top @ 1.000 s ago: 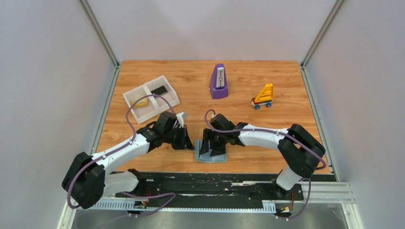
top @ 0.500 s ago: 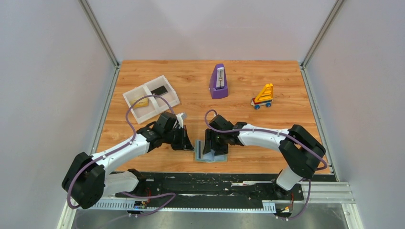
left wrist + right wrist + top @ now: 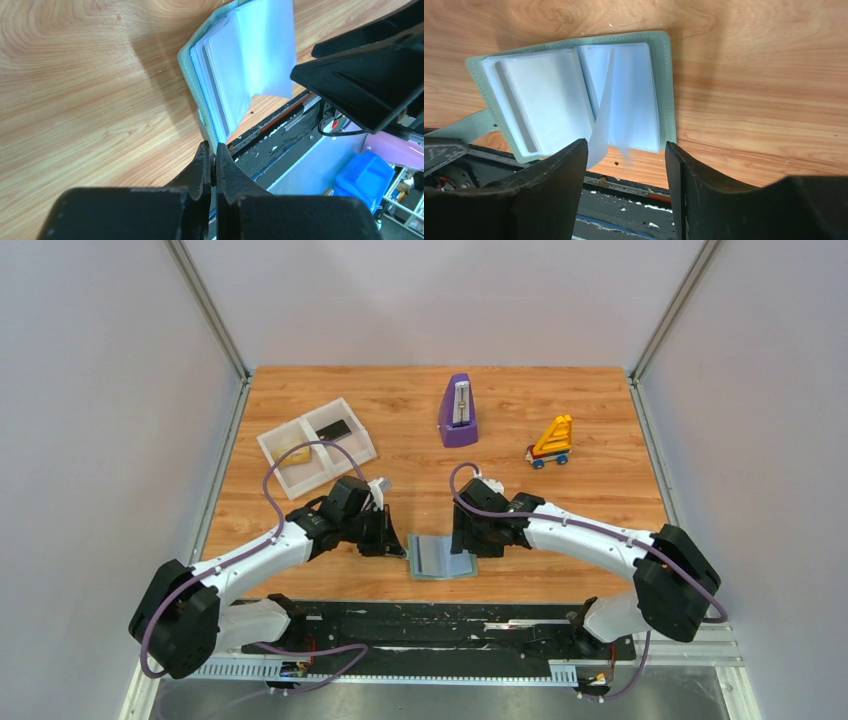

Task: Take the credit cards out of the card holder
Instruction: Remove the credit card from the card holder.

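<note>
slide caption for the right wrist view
Open right gripper above the card holder, spread open on the table, one clear sleeve standing up.

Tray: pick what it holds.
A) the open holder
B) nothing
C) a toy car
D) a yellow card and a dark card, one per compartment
D: the tray holds a yellow card in one compartment and a dark card in the other.
</note>
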Available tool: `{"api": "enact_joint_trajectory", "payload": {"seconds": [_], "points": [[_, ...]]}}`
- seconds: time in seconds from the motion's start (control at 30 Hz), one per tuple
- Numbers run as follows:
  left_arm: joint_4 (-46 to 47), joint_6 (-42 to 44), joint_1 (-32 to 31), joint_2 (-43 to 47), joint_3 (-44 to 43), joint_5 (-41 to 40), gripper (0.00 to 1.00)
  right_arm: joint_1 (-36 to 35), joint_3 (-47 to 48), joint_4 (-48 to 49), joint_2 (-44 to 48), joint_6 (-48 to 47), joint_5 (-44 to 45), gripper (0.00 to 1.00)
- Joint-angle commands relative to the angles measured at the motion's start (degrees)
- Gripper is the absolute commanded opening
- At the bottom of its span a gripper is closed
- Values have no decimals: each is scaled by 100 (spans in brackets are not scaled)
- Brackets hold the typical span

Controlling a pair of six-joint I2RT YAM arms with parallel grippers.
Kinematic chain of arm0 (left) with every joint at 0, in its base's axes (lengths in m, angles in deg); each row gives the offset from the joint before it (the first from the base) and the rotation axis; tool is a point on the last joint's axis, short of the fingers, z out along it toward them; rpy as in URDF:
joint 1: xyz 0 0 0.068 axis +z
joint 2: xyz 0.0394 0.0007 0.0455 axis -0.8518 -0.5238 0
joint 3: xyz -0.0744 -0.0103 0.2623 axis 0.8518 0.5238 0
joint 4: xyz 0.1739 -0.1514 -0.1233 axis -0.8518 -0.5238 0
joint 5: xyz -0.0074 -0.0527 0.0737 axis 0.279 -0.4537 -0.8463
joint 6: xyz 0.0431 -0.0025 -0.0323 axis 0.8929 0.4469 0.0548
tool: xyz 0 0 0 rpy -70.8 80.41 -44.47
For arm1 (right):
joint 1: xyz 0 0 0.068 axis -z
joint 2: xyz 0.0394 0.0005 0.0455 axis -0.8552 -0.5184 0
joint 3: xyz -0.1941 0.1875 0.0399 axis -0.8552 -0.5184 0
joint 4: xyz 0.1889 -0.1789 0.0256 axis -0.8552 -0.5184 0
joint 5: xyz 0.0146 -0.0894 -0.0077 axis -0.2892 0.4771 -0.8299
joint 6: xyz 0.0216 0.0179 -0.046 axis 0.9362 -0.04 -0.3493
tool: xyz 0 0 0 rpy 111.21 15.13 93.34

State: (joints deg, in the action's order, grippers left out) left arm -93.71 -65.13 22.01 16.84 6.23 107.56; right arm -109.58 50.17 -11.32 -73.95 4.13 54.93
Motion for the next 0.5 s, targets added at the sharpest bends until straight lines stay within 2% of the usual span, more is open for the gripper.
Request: {"api": "enact_joint_trajectory", "payload": {"seconds": [0.0,0.17,0.3,0.47], "points": [[177,-40,-34,102,30,50,0,35,-28,-236,350,33,395,60],[238,-68,-38,99,53,95,0,19,201,-45,413,-238,247,59],[249,-91,-34,106,58,93,0,7,225,684,453,-571,-608,61],[261,-108,-34,95,40,90,0,7,296,1138,-19,-582,-1033,64]]}}
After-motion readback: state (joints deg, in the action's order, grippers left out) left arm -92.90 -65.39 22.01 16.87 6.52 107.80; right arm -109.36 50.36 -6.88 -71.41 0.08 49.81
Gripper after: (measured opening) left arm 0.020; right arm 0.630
